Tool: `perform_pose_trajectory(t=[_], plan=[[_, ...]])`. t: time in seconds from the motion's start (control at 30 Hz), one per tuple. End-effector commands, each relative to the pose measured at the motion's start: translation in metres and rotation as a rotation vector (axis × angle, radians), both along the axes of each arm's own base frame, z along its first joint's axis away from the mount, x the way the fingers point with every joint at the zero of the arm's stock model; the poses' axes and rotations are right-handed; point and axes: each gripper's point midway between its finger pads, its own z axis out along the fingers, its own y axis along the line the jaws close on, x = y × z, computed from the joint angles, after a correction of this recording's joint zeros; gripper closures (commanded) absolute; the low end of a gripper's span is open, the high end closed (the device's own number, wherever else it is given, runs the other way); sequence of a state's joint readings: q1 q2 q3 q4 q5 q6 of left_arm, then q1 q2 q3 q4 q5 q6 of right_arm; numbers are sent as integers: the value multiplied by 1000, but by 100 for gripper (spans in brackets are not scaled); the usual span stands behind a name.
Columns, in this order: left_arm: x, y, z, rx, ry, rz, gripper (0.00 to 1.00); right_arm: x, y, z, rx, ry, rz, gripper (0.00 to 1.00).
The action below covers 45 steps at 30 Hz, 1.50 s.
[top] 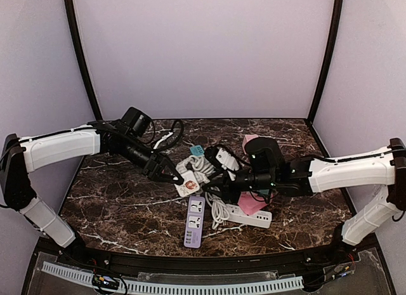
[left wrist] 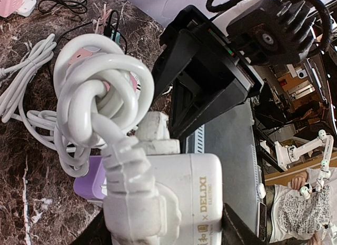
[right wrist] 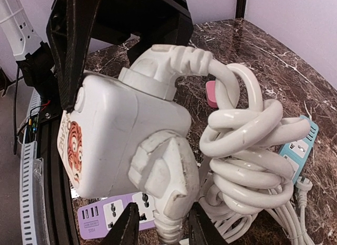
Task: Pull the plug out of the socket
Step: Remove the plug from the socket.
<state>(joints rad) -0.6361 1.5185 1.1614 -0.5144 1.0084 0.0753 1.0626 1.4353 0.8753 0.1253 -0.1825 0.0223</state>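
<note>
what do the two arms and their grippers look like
Both are alike: the left arm and right arm have smooth white shell links joined by black joints. Each ends in a bulky black wrist block. The left gripper and right gripper are black, with two flat, tapering fingers.

- On the white socket block (left wrist: 179, 203), in my left wrist view, I read "× DELIXI" in gold capitals on the face turned to the camera, with a smaller "ELECTRIC" beside it.
- Next to that brand on the same face are gold Chinese characters, cut off by the frame edge. I cannot read them.
- On the block's side, in my right wrist view, a tiger sticker (right wrist: 73, 150) has lettering too small to read.
</note>
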Motion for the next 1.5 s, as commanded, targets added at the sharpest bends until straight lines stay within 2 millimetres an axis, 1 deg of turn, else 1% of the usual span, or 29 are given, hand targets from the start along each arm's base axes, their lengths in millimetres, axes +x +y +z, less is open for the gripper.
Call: perform_pose_trajectory(t=[0.0, 0.2, 0.3, 0.43, 0.53, 0.57, 0.7, 0.87, 1.07, 1.27, 1.47], plan=[[-15, -5, 31, -130, -25, -87, 99, 1, 7, 7, 22, 6, -22, 70], [-15, -5, 30, -129, -20, -87, 99, 4, 7, 9, 24, 7, -44, 80], [-15, -5, 30, -128, -19, -86, 99, 5, 7, 10, 21, 2, -55, 82], [-15, -6, 29, -126, -16, -87, 99, 6, 6, 14, 24, -11, -64, 88], [-15, -6, 28, -126, -15, -88, 99, 7, 4, 16, 26, -18, -74, 99], [-15, -6, 28, -125, -13, -87, 99, 7, 3, 17, 27, -21, -79, 100], [-15, -6, 25, -124, -3, -91, 99, 11, -3, 17, 25, -36, -109, 100], [-15, -7, 22, -115, 7, -90, 99, 22, -14, 24, 35, -64, -192, 100], [-15, -6, 21, -111, 11, -93, 99, 28, -23, 31, 65, -36, -215, 100], [-15, -6, 21, -110, 10, -92, 99, 21, -25, 37, 97, 12, -156, 100], [-15, -6, 20, -109, 14, -94, 99, 15, -23, 34, 37, -9, -121, 100]])
